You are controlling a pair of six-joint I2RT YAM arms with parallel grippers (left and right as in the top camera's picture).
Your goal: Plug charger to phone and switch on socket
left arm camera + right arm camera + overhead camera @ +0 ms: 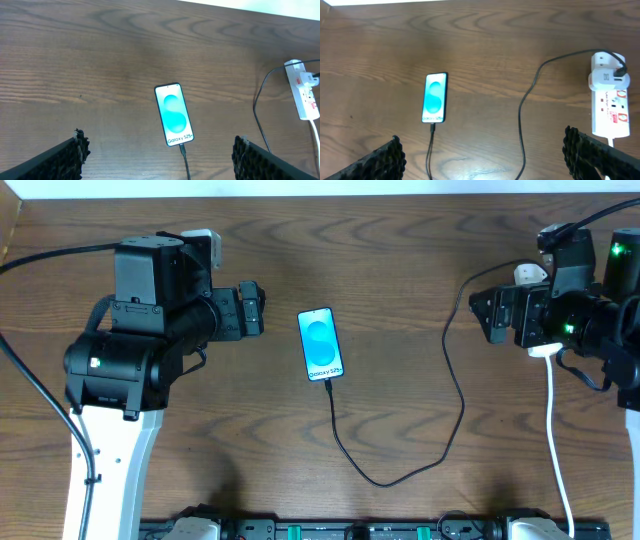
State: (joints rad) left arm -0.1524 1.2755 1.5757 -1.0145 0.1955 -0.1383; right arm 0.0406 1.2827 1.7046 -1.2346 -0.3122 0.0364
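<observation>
Closest to the counter's (400, 240) near edge, the black charger cable (385, 478) makes a loop, then climbs toward the far right corner. Its other end runs up to the phone (321, 344), which lies flat with its screen lit blue around the middle of the counter. The plug tip meets the phone's near end. Level with the phone and to its left, the left fingers (65, 160) hang spread wide, pinching nothing. The right fingers (380, 162) are spread and empty too, beside the power strip (609, 102) at the right edge. A white adapter (606, 75) sits near the strip's far end, and a white cord (555, 440) leaves its near end.
</observation>
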